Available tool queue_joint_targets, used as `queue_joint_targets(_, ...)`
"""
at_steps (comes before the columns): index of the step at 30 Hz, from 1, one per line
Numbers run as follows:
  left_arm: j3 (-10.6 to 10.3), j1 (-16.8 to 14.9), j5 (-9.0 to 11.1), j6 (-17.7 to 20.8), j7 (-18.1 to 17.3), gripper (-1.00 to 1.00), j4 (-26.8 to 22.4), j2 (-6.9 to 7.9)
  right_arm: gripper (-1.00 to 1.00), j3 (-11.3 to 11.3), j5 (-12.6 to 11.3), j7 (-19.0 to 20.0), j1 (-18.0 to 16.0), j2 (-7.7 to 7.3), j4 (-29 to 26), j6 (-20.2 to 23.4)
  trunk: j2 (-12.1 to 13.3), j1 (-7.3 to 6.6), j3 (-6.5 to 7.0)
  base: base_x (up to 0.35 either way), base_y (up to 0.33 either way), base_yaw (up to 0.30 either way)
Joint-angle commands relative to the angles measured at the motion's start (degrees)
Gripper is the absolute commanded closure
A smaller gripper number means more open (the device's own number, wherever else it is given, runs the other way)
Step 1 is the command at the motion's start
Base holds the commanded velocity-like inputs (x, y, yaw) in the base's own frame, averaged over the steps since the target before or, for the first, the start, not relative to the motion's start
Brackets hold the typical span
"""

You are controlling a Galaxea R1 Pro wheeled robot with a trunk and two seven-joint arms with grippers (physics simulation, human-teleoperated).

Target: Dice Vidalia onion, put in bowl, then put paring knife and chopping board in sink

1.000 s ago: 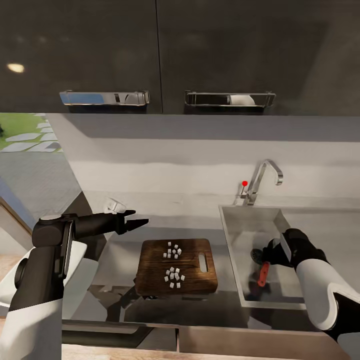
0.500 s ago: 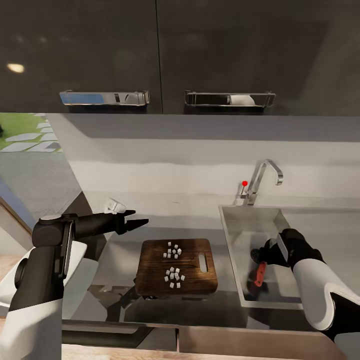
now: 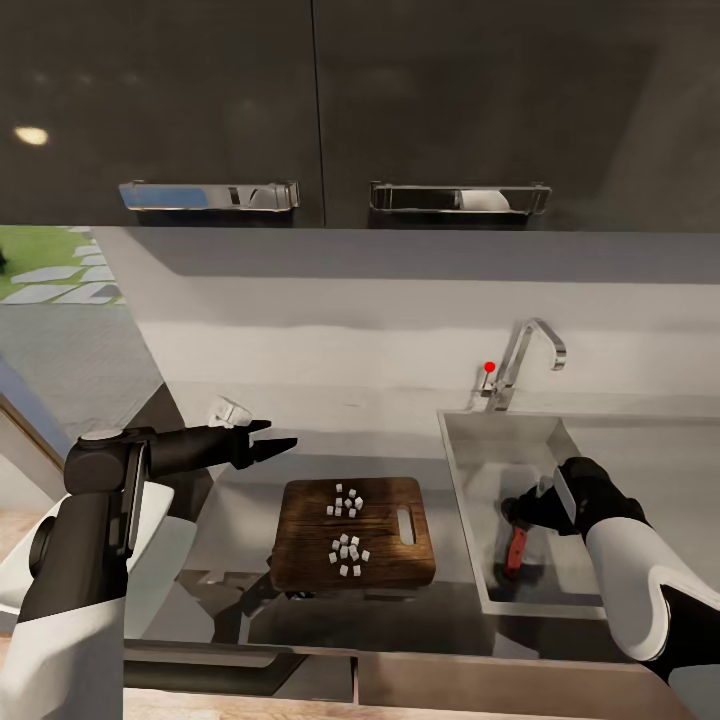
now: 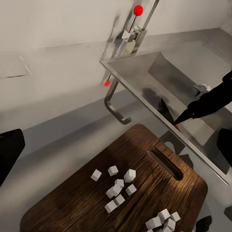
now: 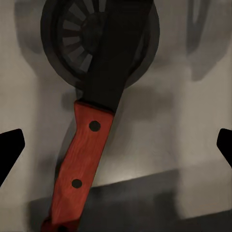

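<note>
**Red-handled knife lies free in the steel basin**

Red and black, the handle of the small paring knife (image 5: 79,159) lies on the grey floor of the rectangular steel sink (image 3: 470,500), and its dark pointed blade reaches over the round dark drain (image 5: 72,34). In the head view the knife (image 3: 516,550) is at the lower right of the frame, inside the basin, just below the right gripper (image 3: 522,505). The right gripper hangs above it with its jaws spread wide; in the right wrist view the two black fingertips (image 5: 10,145) stand at the far edges of the frame and they do not touch the knife.

The brown wooden chopping board with the oblong slot handle (image 3: 355,533) rests on the grey brushed-metal countertop (image 3: 240,500), in the lower centre of the head view, just beside the sink's left rim. Two groups of small white onion cubes (image 3: 346,527) lie on it.

The left gripper (image 3: 275,444) hovers above the countertop, at the upper left of the board, with its jaws spread wide and nothing between them. The curved chrome tap with the red knob (image 3: 522,360) stands behind the sink.
</note>
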Motion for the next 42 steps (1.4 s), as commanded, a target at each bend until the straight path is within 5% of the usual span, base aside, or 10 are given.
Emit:
queue_joint_targets(1,0.08,-0.07,-0.57,0.54,-0.58,-1.0,-0.06,-0.02,-1.0,-0.34,0.61,0.49,-0.06,0.04,-0.06,0.2,-0.12,0.03,-0.11,0.0,0.0,0.0)
queue_joint_targets(10,0.07,-0.07,-0.58,0.54,-0.58,-1.0,-0.06,-0.02,-1.0,-0.26,0.52,0.56,-0.06,0.04,-1.84,0.19,-0.12,0.03,-0.11,0.0,0.0,0.0)
queue_joint_targets(26,0.07,-0.07,-0.58,0.54,-0.5,-1.0,-0.06,-0.02,-1.0,0.42,0.44,4.98,-0.06,1.4,-23.27,0.88,-0.12,0.03,-0.11,-0.012,0.006,0.0)
queue_joint_targets(37,0.06,-0.07,-0.58,0.54,-0.5,-1.0,-0.06,-0.03,-1.0,7.44,0.44,7.03,-0.02,3.4,-33.08,1.6,-0.12,0.03,-0.11,-0.194,0.207,0.0)
queue_joint_targets(42,0.07,-0.07,-0.58,0.54,-0.5,-1.0,-0.06,-0.05,-1.0,8.75,0.44,10.52,0.22,4.4,-36.66,1.66,-0.12,0.03,-0.11,-0.052,0.118,0.0)
